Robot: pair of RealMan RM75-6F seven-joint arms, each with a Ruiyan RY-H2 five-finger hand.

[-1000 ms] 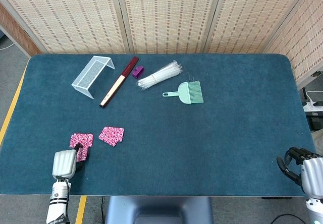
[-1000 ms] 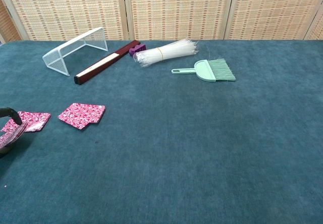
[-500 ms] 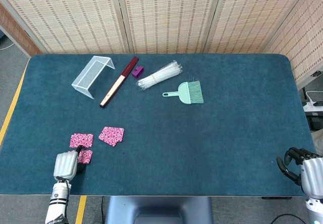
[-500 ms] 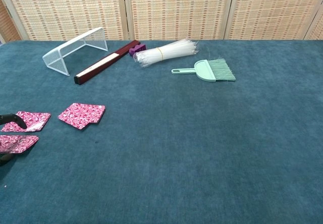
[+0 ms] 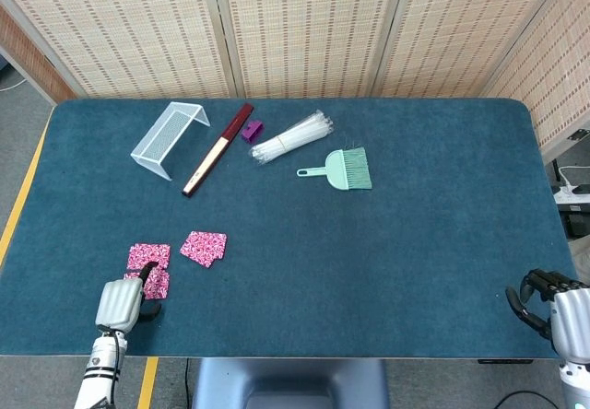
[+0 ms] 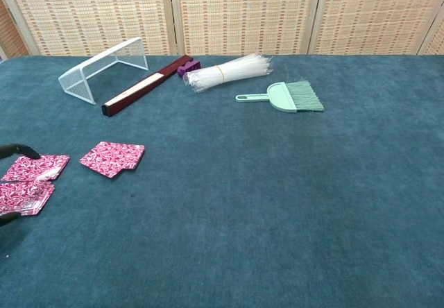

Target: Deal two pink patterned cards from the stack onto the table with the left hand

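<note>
The left hand (image 5: 119,304) is open around the pink stack (image 5: 155,283) at the counter's (image 5: 387,243) near-left edge. Two pink cards (image 5: 203,247) are lying dealt just beyond it, so the task is looking nearly complete. The right hand (image 5: 550,306) is resting curled, holding nothing.

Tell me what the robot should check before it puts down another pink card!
1. Left hand holds the stack of pink cards: no, its fingers are open around the stack at the table's near left edge.
2. One card lies flat on the table just beyond the stack: ok.
3. A second pink patch lies to the right of that card: ok, though it looks like two overlapping cards; cannot tell the count.
4. Free cloth next to the dealt cards: ok.
5. Right hand out of the way: ok, at the far right edge.
6. Brush and other clutter far from the cards: ok.
</note>
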